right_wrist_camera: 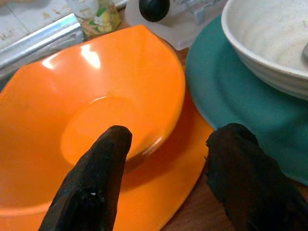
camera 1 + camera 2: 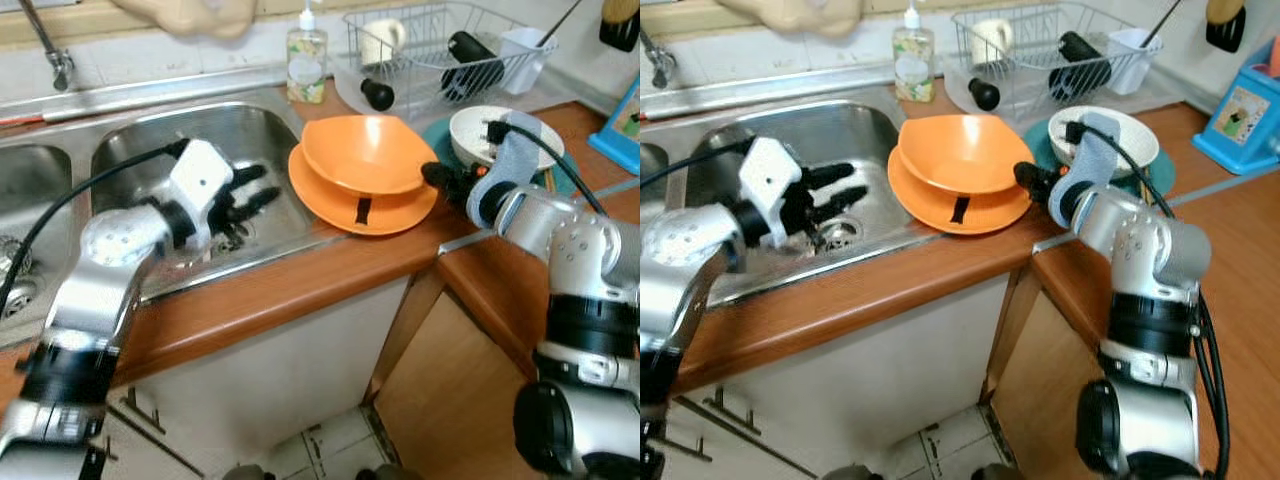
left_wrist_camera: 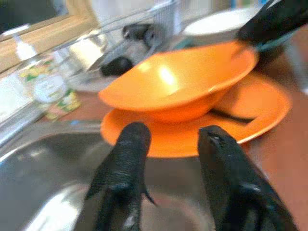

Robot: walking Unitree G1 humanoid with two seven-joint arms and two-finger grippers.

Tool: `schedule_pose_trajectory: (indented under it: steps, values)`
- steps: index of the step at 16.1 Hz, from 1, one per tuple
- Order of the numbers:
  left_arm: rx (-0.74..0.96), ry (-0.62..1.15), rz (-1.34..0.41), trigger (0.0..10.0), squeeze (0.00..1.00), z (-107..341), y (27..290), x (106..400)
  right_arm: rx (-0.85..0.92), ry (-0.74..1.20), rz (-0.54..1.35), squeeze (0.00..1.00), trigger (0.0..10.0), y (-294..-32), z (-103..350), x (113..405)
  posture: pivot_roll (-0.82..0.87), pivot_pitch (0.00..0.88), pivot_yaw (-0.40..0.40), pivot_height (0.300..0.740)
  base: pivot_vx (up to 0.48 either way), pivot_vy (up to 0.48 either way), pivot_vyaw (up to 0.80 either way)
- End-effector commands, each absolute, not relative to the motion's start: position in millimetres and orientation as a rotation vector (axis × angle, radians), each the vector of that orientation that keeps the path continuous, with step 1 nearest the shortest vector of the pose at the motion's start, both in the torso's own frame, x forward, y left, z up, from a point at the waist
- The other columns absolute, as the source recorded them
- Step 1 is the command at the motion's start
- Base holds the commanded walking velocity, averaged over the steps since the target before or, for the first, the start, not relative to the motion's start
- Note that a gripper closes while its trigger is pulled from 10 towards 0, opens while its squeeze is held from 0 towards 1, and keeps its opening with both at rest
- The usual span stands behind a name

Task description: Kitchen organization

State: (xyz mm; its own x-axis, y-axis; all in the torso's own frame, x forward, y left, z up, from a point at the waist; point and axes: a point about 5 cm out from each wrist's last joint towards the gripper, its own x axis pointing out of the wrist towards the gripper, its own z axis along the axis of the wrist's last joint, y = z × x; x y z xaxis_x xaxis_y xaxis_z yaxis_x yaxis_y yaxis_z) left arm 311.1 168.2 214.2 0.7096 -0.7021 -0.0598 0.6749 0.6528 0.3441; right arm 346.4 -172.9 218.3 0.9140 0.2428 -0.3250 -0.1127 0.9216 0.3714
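Right wrist view: right tool (image 1: 163,163) straddles orange bowl (image 1: 96,110) rim, fingers apart.

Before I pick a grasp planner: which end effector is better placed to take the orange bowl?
Probably right. The right end effector is open at the orange bowl rim; the left end effector hangs over the sink.

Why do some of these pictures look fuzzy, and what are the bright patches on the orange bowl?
Left wrist view: soft throughout, the soap bottle and dish rack behind most blurred. Right wrist view: sharper, with white glare spots on the orange bowl; the near black fingers are dark and featureless. Eye views: fairly clear, light reflecting off the steel sink.
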Motion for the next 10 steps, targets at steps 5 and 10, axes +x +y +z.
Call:
schedule_pose_trajectory:
  steps: [5,10]
  values:
    - [0.301,-0.089,-0.803,10.0,0.00,217.2,156.4,296.0,0.616,0.438,0.184,0.00,0.4,-161.9,205.7,359.5,-0.05,0.030,-0.025,0.740,0.000,0.000,0.00]
    - [0.283,-0.067,-0.812,10.0,0.00,216.0,147.4,292.3,0.869,0.429,0.196,0.00,0.0,-156.6,198.2,363.5,-0.05,0.030,-0.021,0.740,0.000,0.000,0.00]
